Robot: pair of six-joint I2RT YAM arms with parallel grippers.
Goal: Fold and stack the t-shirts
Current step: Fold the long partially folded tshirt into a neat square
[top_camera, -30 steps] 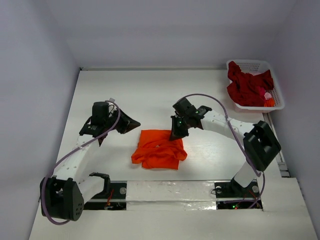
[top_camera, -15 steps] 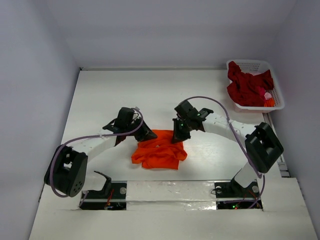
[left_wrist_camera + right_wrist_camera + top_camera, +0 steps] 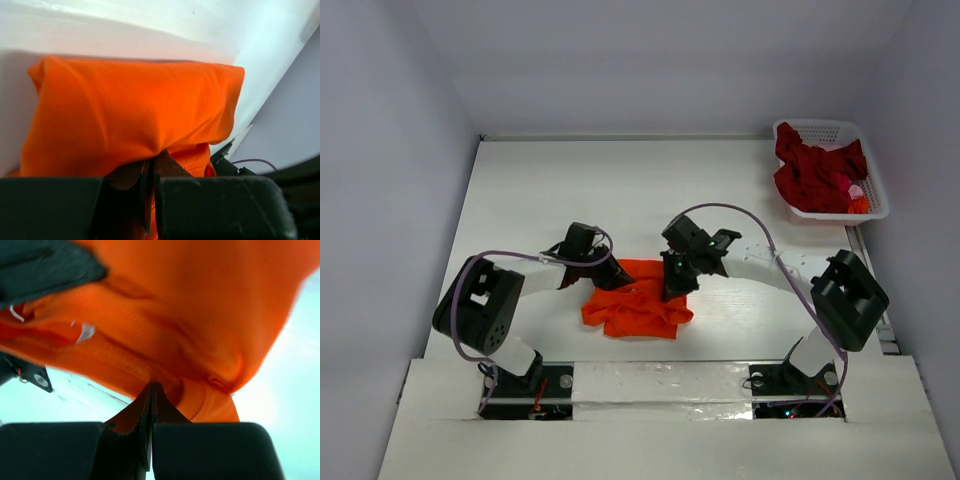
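Supporting surface: a white matte table (image 3: 520, 200) was enclosed on three sides by plain pale walls (image 3: 650, 60).
Orange t-shirt: the orange t-shirt (image 3: 638, 302) lay crumpled on the table between the two grippers, spreading from their tips toward the arm bases.
Left gripper: the left gripper (image 3: 612, 277) was closed, with its tips under the shirt's edge. Whether cloth was caught could not be told.
Right gripper: the right gripper (image 3: 672, 288) was closed, its tips over a fold of the same shirt.
Crimson t-shirt: the crimson t-shirt (image 3: 810, 172) was heaped in a basket (image 3: 872, 165), well apart from the right gripper, beyond it and to its right.
Top view only: both arms, the basket and the shirt's full outline.
Wrist views only: a smooth rounded fold lay directly ahead of the left tips; a small white label (image 3: 86, 332) sat up and left of the right tips.
Materials: soft fine-knit cloth, latticed white plastic, black rigid fingers.
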